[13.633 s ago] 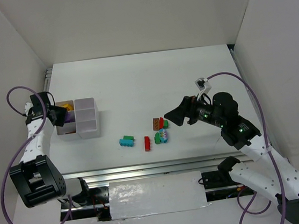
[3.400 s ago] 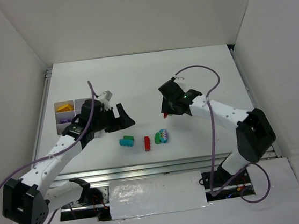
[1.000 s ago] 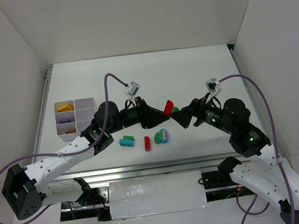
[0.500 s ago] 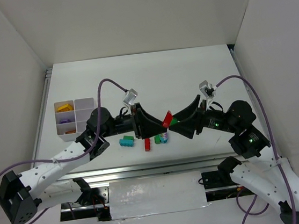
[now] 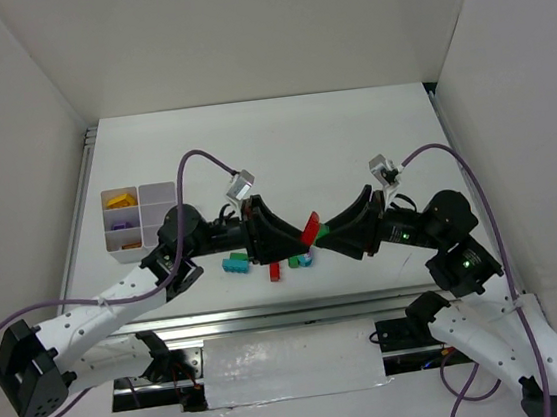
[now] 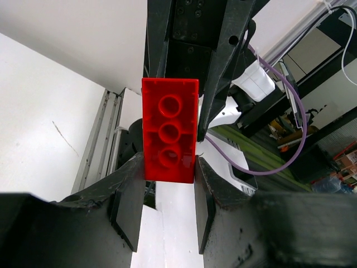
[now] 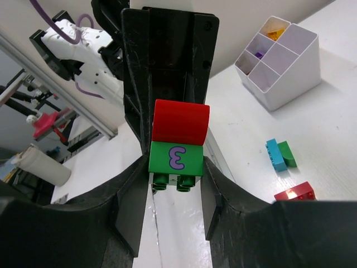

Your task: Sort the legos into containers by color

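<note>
**Right claw clamps onto the green brick**

A second ago the right claw (image 5: 328, 237) stood wide open, short of the pair of bricks. Now its fingers are pressed against both sides of the green brick (image 7: 176, 158), the one with a purple "3" on its face. The red brick (image 6: 169, 137) sits directly against that green one. The left claw (image 6: 169, 167) still pinches it, narrowly open, with the brick's hollow underside facing the left wrist camera.

The two claws now meet tip to tip above the middle of the bench (image 5: 371, 138), lower and nearer the front edge than a second ago. The stacked bricks are held between them, clear of the surface.

Nothing below has moved. A teal brick (image 5: 233, 264), a loose red brick (image 5: 274, 269) and a small green-and-purple cluster (image 5: 299, 259) lie under the claws.

The tray (image 5: 159, 189) stands well to the left as before. A yellow piece (image 5: 119, 199) is in its back-left compartment and a purple piece (image 5: 119, 225) in the one nearer the front.
</note>
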